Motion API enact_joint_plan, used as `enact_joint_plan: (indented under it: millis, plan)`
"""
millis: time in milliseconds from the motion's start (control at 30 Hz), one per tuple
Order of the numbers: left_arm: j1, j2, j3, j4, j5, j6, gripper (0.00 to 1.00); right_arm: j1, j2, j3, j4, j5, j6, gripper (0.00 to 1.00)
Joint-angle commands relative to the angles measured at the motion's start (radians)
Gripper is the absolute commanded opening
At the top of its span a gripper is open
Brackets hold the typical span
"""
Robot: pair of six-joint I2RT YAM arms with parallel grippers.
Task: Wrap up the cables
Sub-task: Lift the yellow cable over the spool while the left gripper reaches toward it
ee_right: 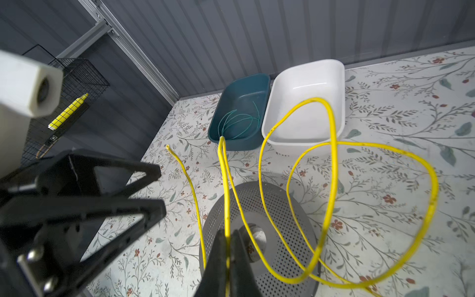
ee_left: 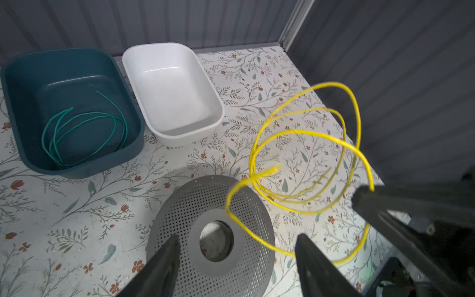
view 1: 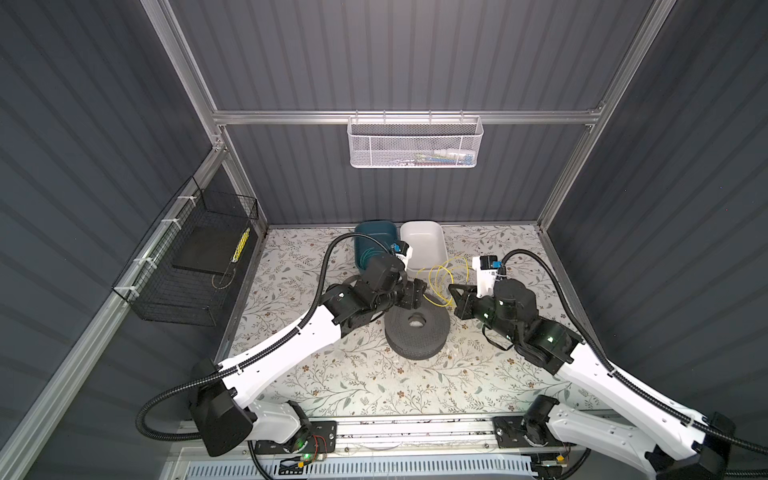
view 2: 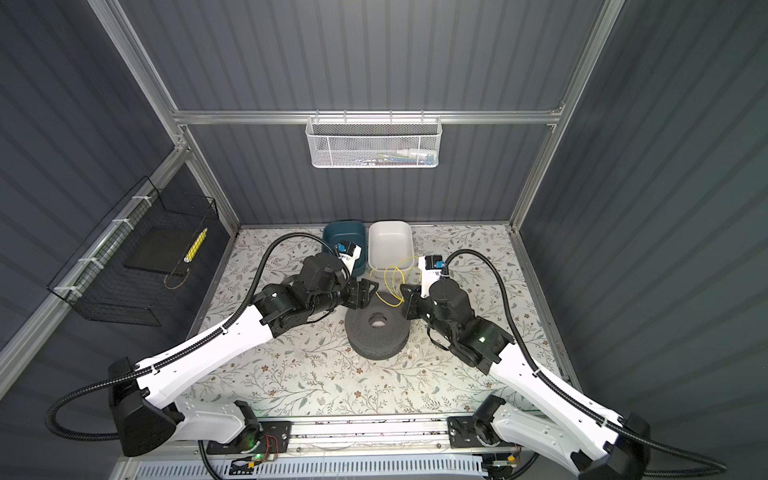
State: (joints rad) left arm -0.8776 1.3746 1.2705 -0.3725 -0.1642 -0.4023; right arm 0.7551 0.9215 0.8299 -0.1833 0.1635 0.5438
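Yellow cable [ee_right: 333, 159] is pinched between the right jaws, which are closed tight on a single strand of it in the right wrist view. From there it springs out into several loose, overlapping loops. In both top views those loops [view 1: 441, 275] stand between the two arms' ends, just in front of the white bin [ee_left: 167, 59] and beyond the far edge of the grey perforated spool [view 1: 399, 332]. One free end [ee_right: 168, 147] sticks up on its own, clear of the loops. In the left wrist view a yellow strand [ee_left: 295, 131] curves across the spool's flat top near its centre hole; whether it touches the disc or hangs above it I cannot tell. The left jaws stand apart above the near side of the spool, with nothing between them, and one yellow strand passes just beside one of their tips. Teal-green cable [ee_left: 87, 117] lies coiled in loose loops on the floor of the dark teal bin [ee_left: 64, 64], which sits touching or almost touching the white bin at the back of the floral tabletop [view 1: 353, 382]. The white bin holds nothing that shows. The spool lies flat on the tabletop between the two arms, near both bins but apart from them.
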Motion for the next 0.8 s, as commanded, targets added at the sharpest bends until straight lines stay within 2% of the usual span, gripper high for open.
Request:
enact_joint_plan:
  millis: [0, 167, 367, 467, 500, 567, 633, 700, 767]
  plan:
    - [0.002, 0.023, -0.014, 0.097, -0.078, -0.008, 0.61, 0.030, -0.034, -0.019, -0.022, 0.064, -0.010, 0.00]
    - [0.003, 0.056, -0.025, 0.167, -0.053, -0.013, 0.61, 0.048, -0.047, -0.035, -0.016, 0.057, -0.003, 0.00]
    - [0.003, 0.087, -0.035, 0.201, -0.012, -0.021, 0.55, 0.053, -0.046, -0.038, -0.012, 0.064, -0.012, 0.00]
    - [0.003, 0.089, -0.043, 0.215, 0.010, -0.024, 0.55, 0.053, -0.042, -0.041, -0.003, 0.068, -0.004, 0.00]
    - [0.003, 0.088, -0.046, 0.219, 0.015, -0.026, 0.52, 0.054, -0.040, -0.043, -0.001, 0.073, -0.002, 0.00]
    - [0.004, 0.081, -0.049, 0.219, 0.007, -0.030, 0.35, 0.053, -0.032, -0.046, 0.007, 0.076, 0.007, 0.00]
    - [0.004, 0.076, -0.055, 0.218, -0.006, -0.035, 0.25, 0.053, -0.023, -0.051, 0.022, 0.080, 0.019, 0.00]
    - [0.004, 0.075, -0.050, 0.205, -0.018, -0.041, 0.22, 0.053, -0.013, -0.063, 0.047, 0.102, 0.041, 0.00]
    - [0.003, 0.075, -0.044, 0.185, -0.039, -0.058, 0.13, 0.052, -0.003, -0.084, 0.101, 0.127, 0.054, 0.00]
